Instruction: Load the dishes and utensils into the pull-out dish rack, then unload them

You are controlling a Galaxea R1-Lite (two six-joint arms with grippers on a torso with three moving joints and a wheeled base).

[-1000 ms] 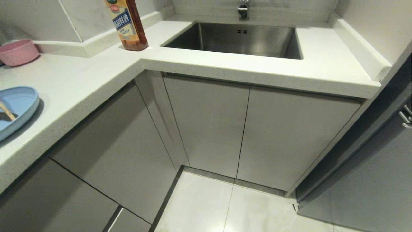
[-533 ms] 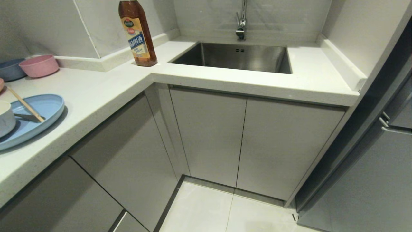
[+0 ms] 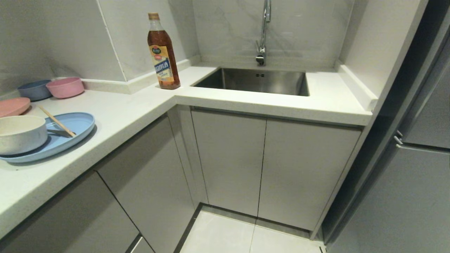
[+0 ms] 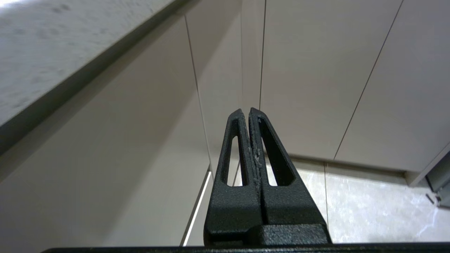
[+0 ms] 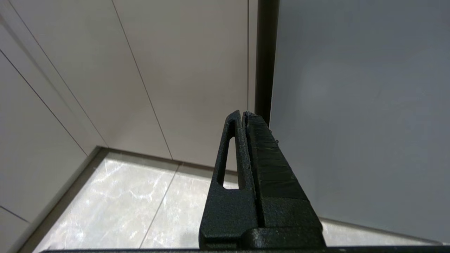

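On the counter at the left lies the light-blue oval plate [image 3: 75, 124]. The cream-white bowl [image 3: 21, 133] stands on it, with the wooden chopsticks [image 3: 56, 121] and a dark spoon handle [image 3: 58, 133] beside the bowl. The pull-out dish rack is out of view; only shut cabinet fronts show. My left gripper [image 4: 246, 111] is shut and empty, hanging low before the cabinet doors. My right gripper [image 5: 243, 114] is also shut and empty, near the grey appliance side. Neither arm shows in the head view.
A brown sauce bottle [image 3: 163, 52] stands at the counter's inner corner, next to the steel sink [image 3: 256, 80] and its tap [image 3: 263, 35]. Pink and blue bowls [image 3: 65, 87] and a pink plate [image 3: 12, 105] sit at the far left. A grey fridge [image 3: 415, 168] bounds the right.
The whole head view has tilted upward: counter, sink and bottle slid down the picture, and the bowl, plate and far-left dishes came into view. Nothing on the counter moved.
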